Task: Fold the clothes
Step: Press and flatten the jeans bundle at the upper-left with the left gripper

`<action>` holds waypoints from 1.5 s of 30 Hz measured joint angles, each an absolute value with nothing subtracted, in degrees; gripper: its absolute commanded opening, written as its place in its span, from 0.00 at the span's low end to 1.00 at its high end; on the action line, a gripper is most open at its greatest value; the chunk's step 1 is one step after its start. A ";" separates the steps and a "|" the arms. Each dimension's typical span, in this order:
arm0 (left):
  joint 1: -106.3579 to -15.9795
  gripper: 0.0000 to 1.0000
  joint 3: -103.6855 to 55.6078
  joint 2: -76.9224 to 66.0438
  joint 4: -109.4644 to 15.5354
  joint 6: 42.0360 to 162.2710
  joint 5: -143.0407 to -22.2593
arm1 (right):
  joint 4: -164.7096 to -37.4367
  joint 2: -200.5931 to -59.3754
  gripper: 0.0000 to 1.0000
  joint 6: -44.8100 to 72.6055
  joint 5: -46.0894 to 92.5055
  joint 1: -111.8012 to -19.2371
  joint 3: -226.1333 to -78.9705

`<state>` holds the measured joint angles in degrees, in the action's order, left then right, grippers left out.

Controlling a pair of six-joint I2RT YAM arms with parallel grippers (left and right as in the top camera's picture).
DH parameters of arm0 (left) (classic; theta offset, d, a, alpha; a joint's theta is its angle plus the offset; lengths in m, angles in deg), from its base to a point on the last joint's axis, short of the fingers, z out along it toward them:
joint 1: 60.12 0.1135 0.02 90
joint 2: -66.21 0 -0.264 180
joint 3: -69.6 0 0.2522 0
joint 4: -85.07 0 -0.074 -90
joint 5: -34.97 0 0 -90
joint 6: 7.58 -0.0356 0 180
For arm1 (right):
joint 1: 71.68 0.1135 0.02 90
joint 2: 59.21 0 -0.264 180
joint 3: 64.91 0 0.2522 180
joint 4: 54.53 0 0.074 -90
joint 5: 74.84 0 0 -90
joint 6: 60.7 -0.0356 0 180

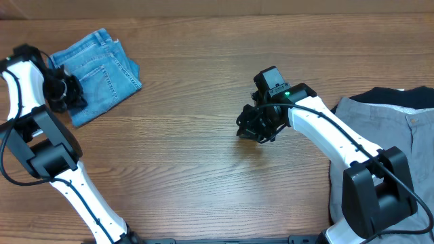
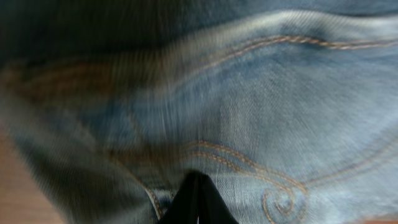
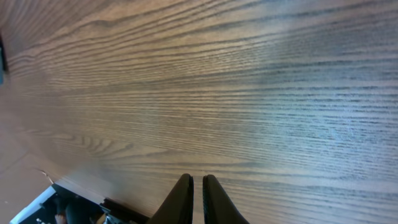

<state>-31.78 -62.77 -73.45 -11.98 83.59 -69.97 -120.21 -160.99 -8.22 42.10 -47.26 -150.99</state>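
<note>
The left gripper (image 2: 198, 200) has its dark fingers pressed together into a single point, tip against blurred blue cloth. Whether any fold is pinched between them cannot be told. The overhead view puts this gripper (image 1: 66, 91) at the left edge of the jeans (image 1: 102, 71), which lie folded into a compact bundle at the far left of the table (image 1: 203, 81).

The right gripper (image 3: 198, 200) is closed to a thin slit with nothing in it, over bare wood grain (image 3: 217, 93). From above it (image 1: 254, 129) hangs near the table's middle, well apart from the jeans.

A pale marking on the housing (image 1: 277, 83) above the right gripper is too small to read.

The left wrist view is smeared. Only the denim (image 2: 280, 112) and an orange stitched curl (image 2: 280, 200) come through.

The grey trousers (image 1: 380, 122) at the right edge are cut off by the frame and partly hidden by the right arm. The black garment (image 1: 400, 98) shows only as a strip behind them.
</note>
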 measured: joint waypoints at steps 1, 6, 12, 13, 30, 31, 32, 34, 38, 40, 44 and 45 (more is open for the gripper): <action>-31.87 0.04 -61.20 -72.84 -13.56 83.85 -70.15 | -120.06 -160.99 0.10 -8.22 42.10 -47.26 -150.99; -33.01 0.04 -49.92 -67.37 -23.02 88.11 -73.19 | -119.40 -160.99 0.10 -8.24 42.06 -47.26 -150.99; -37.77 0.04 -45.81 -66.41 -25.77 92.33 -82.96 | -119.36 -160.99 0.11 -8.24 41.93 -47.26 -150.99; -39.34 0.04 -45.81 -66.52 -25.73 92.83 -84.05 | -119.31 -160.99 0.11 -8.24 41.93 -47.26 -150.99; -40.90 0.04 -49.61 -57.01 -29.21 94.27 -68.31 | -119.25 -160.99 0.12 -8.24 41.93 -47.26 -150.99; -40.55 0.04 -49.66 -57.01 -29.62 94.27 -66.67 | -119.29 -160.99 0.12 -8.22 41.93 -47.26 -150.99; -40.28 0.04 -49.63 -57.36 -29.84 94.27 -64.36 | -119.29 -160.99 0.12 -8.22 41.93 -47.26 -150.99; -40.20 0.04 -49.63 -58.48 -30.28 94.27 -60.90 | -119.31 -160.99 0.12 -8.24 41.93 -47.26 -150.99; -40.20 0.04 -49.63 -62.47 -29.93 94.27 -57.06 | -119.62 -160.99 0.11 -8.22 41.93 -47.26 -150.99; -40.20 0.04 -49.59 -65.29 -28.83 94.27 -56.47 | -119.99 -160.99 0.11 -8.24 41.93 -47.26 -150.99; -40.20 0.04 -49.83 -65.91 -26.41 94.27 -56.22 | -119.97 -160.99 0.11 -8.22 41.93 -47.26 -150.99; -40.20 0.04 -49.98 -65.91 -25.77 94.27 -56.20 | -119.99 -160.99 0.11 -8.24 41.93 -47.26 -150.99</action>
